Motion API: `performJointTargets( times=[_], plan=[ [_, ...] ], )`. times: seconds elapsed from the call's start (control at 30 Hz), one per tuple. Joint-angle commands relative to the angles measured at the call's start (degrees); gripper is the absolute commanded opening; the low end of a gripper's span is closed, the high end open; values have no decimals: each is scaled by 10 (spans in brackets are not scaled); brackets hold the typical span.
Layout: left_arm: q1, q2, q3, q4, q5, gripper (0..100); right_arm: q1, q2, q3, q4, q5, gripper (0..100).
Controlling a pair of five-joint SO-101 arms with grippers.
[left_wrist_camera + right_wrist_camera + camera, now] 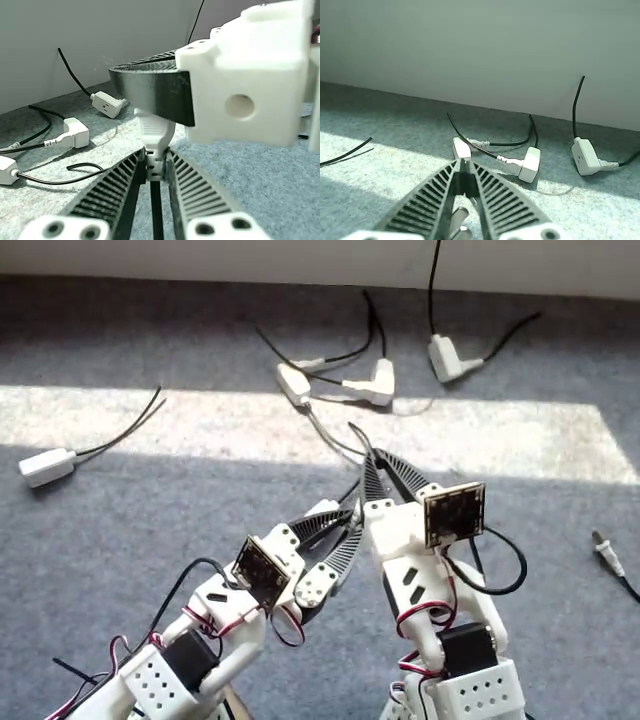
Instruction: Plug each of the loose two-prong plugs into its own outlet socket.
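Note:
My left gripper is shut on a white two-prong plug whose black cable runs back between the fingers. In the high view this gripper sits at mid-floor, right beside my right gripper. My right gripper is shut, with nothing clearly between its fingers, and its black finger crosses just over the held plug. Ahead lie white outlet sockets: one nearest, one with a corded plug in it, and one with bare slots.
Another white socket with a black cable lies far left on the grey carpet. A loose plug lies at the right edge. Black cables trail across the floor ahead of the arms. A wall bounds the far side.

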Motion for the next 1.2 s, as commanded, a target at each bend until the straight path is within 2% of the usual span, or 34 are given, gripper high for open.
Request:
performJointTargets(
  times=[0.0,0.2,0.33,0.53,1.17],
  plan=[
    [3,-3,-7,-13,3,6,18,1,12,-23,6,6],
    [-16,-51,-7,-8,4,6,18,1,29,-34,6,6],
    [-36,-138,-12,68,5,6,18,2,31,-33,6,6],
    [-36,-125,-61,139,6,6,18,2,55,-33,6,6],
    [-32,-126,-102,147,8,6,18,-1,54,-34,6,6]
  ],
)
